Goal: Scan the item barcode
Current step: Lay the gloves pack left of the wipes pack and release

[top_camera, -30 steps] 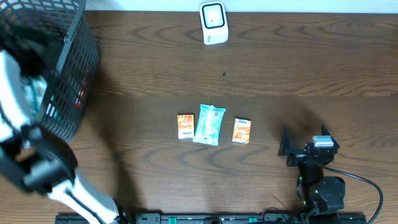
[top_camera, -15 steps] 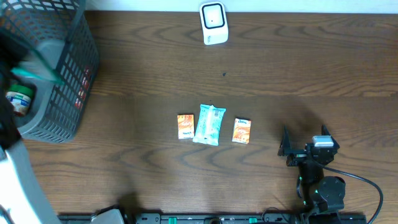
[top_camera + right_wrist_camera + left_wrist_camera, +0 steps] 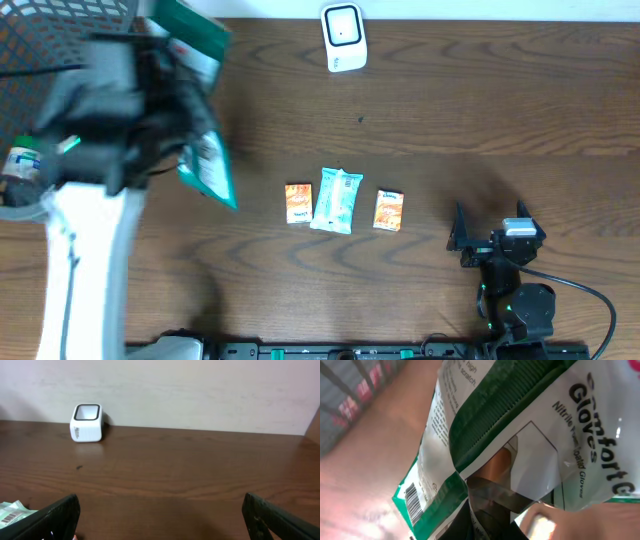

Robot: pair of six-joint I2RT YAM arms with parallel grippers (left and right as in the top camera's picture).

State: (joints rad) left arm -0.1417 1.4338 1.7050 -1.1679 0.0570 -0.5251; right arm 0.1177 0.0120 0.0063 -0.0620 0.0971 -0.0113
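Now L gripper (image 3: 490,505) clamps glove pack (image 3: 530,430) by basket (image 3: 40,40); R gripper (image 3: 160,517) wide; scanner (image 3: 343,37) far edge, packets (image 3: 338,200) mid-table.

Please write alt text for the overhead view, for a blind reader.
The left gripper holds a green-and-white glove packet above the table, beside a plastic basket at the left. Three small packets lie in a row at the centre, a white scanner stands at the far edge, and the open right gripper is at lower right.

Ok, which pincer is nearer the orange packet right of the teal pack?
Right. The right pincer is open just right of the orange packet; the left pincer is far off near the basket, shut on a glove packet.
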